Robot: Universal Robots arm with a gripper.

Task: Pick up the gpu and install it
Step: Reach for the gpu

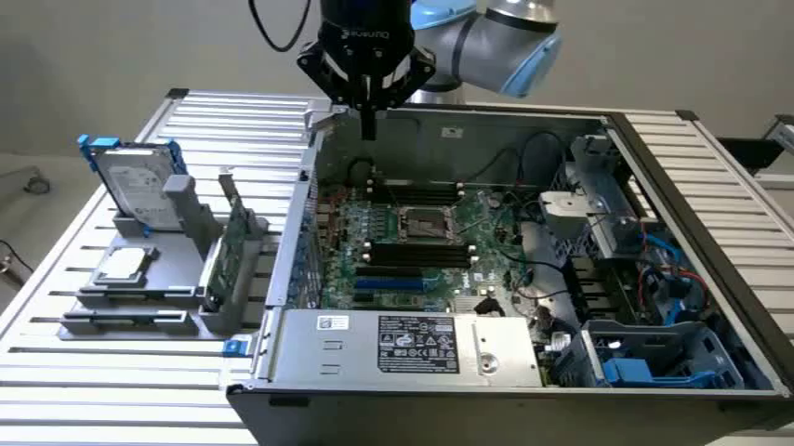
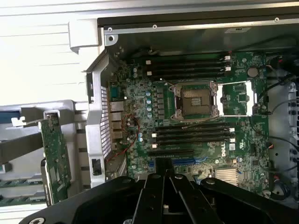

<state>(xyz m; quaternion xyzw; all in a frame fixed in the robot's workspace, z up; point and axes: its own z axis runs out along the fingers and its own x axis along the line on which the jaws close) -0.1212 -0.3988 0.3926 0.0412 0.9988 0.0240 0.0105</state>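
Black end effector (image 2: pixel 164 179), fingers pressed together and empty, hangs over the far rim of the open case (image 1: pixel 690 206). Case lies on its side so the motherboard (image 1: pixel 410 251) faces up. gpu (image 1: pixel 223 251) stands on edge in a grey rack (image 1: pixel 137 307) on the counter (image 1: pixel 112 390), just beside the case, top edge free for gripping.
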